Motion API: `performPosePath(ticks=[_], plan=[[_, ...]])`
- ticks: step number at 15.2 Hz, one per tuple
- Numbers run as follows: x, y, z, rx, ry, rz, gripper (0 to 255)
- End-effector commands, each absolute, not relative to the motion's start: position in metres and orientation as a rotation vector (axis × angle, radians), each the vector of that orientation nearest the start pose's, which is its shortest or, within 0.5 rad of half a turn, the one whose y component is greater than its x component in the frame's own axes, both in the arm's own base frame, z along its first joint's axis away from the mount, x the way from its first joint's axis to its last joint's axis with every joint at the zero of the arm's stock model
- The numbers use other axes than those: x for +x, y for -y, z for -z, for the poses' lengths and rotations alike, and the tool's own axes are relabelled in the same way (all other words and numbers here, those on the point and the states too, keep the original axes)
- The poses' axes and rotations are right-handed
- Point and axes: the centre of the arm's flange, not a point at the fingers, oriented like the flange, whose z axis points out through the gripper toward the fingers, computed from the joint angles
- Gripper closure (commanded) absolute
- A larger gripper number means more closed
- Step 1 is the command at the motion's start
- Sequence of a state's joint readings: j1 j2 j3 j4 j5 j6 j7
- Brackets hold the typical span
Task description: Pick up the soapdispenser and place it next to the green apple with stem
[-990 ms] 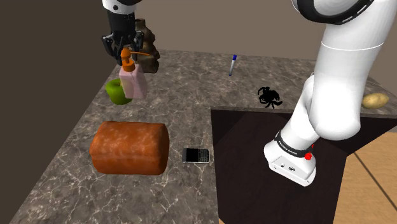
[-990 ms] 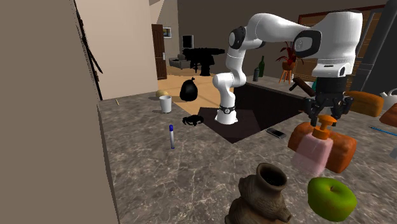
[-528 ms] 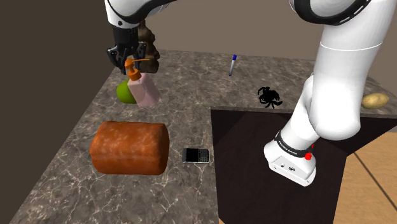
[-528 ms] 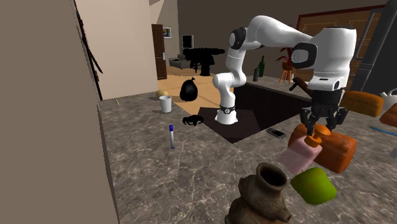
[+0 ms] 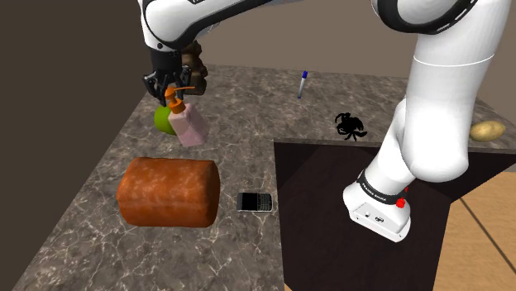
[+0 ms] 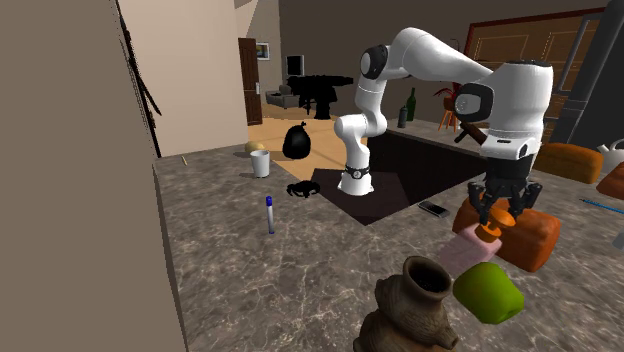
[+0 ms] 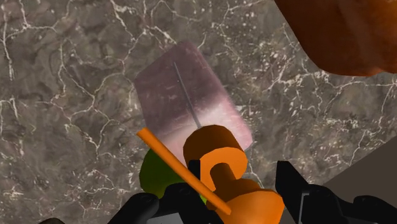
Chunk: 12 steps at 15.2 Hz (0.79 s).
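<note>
Dark marbled counter (image 5: 99, 240) w/ plain brown wall behind. In shoulder view, starting at that view's left: big red-brown loaf (image 5: 168, 192) lying toward the near edge. Further back, green apple (image 5: 161, 121), partly hidden behind pink soap dispenser (image 5: 191, 127), the two close together. Dispenser tilted, orange pump (image 5: 173, 98) up, pink bottom end down toward the loaf; cannot tell if the bottom touches the counter. Black gripper (image 5: 172, 85) right above it, clamped on the pump head. Brown vase (image 5: 195, 58) just behind the gripper. Next, small dark phone (image 5: 255, 201) flat beside the loaf, blue-capped pen (image 5: 303, 83) well back, black crab-like figure (image 5: 350, 125) near the corner of the dark stand (image 5: 331, 240). White arm (image 5: 430, 107) rising from the stand. Potato (image 5: 488, 130) at far right.

In second exterior view, same order: white cup (image 6: 261, 162) & black bag (image 6: 296, 142) at left, pen and crab figure in the middle, vase in the foreground, apple just right of the vase and in front of the dispenser, loaf behind both. Furnished room in the bg.

In wrist view: pump squeezed btw. the two black fingers (image 7: 302, 194), pink body reaching away over the marble, a bit of green apple just beside the pump, loaf at the corner.
</note>
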State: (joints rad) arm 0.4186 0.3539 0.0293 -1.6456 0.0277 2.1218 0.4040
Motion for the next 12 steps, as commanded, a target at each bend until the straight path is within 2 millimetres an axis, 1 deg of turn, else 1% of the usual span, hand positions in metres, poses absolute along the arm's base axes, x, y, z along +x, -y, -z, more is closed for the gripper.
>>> performPosePath(ticks=[1, 5, 6, 11, 12], plan=[[0.605, -0.289, -0.418, -3.057, 0.042, 0.147, 255], [0.605, -0.289, -0.418, -3.057, 0.042, 0.147, 255], [0.606, -0.289, -0.418, -3.057, 0.042, 0.147, 0], [0.605, -0.289, -0.418, -3.057, 0.042, 0.147, 0], [0.604, -0.288, -0.431, -3.057, 0.042, 0.147, 0]])
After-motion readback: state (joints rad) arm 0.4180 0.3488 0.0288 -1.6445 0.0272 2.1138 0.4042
